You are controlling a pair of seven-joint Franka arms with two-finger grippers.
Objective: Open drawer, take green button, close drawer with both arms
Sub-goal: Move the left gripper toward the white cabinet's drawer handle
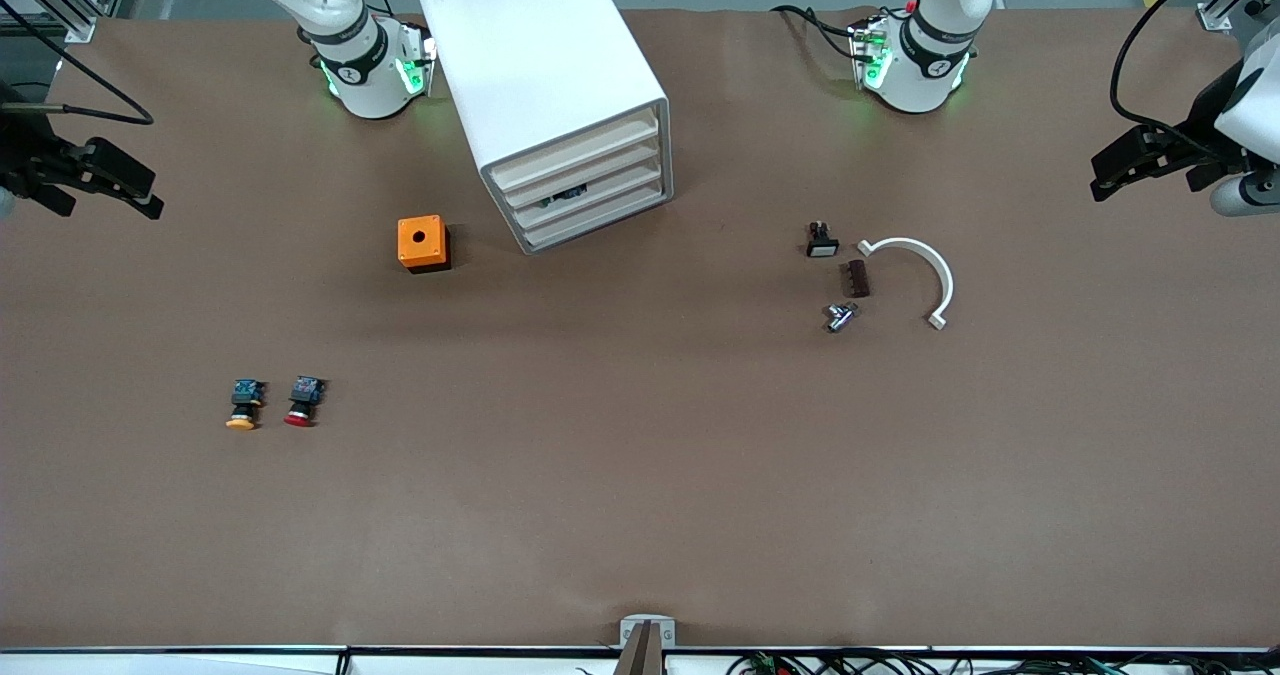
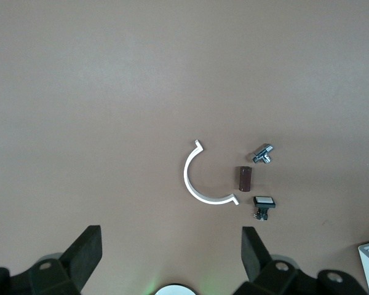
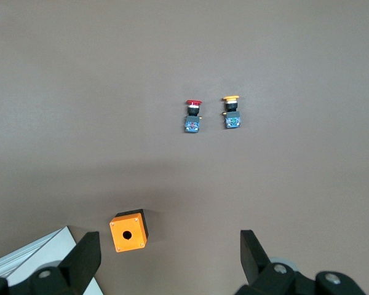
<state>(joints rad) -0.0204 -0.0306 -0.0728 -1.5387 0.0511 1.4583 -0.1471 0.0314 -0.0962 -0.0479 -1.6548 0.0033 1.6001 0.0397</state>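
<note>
Two loose buttons, one drawer cabinet; both grippers' fingers apart.

An orange box with a round hole in its top is seen on the brown table, just beside the drawer fronts of the white cabinet, toward the right arm's end. Nearer the front camera, a yellow-capped button and a red-capped button are laid side by side, each with a blue rear part. Toward the left arm's end, a white curved bracket, a small brown block, a metal fitting and a black switch with a white face are grouped closely together.
</note>
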